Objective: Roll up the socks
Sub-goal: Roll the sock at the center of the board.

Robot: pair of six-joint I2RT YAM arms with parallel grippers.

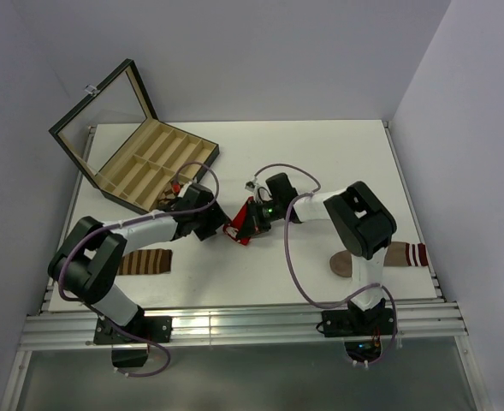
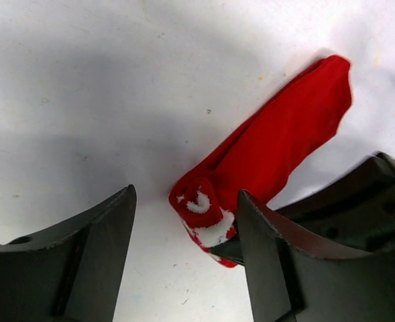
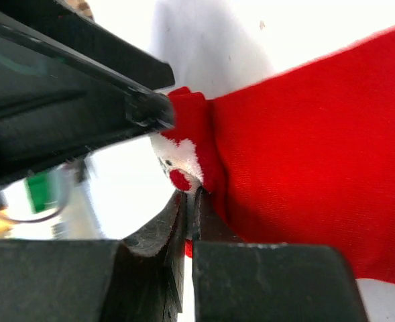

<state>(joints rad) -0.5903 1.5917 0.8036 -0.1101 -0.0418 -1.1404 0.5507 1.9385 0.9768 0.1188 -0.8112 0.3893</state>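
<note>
The red sock [image 2: 284,134] lies in the middle of the table [image 1: 320,163], its white-cuffed end wound into a small roll [image 2: 200,201]. My left gripper [image 2: 186,194] is open and straddles that roll, which sits close to the right-hand finger [image 2: 271,268]. From the opposite side my right gripper [image 3: 196,196] is shut on the edge of the roll, with red cloth caught between its tips. From above, the red sock [image 1: 237,233] shows between the left gripper [image 1: 224,226] and the right gripper [image 1: 252,221].
An open compartment box [image 1: 149,163] with its lid raised stands at the back left. A brown-and-cream striped sock [image 1: 145,261] lies near the left arm. A tan-brown sock [image 1: 380,257] lies at the front right by the right arm.
</note>
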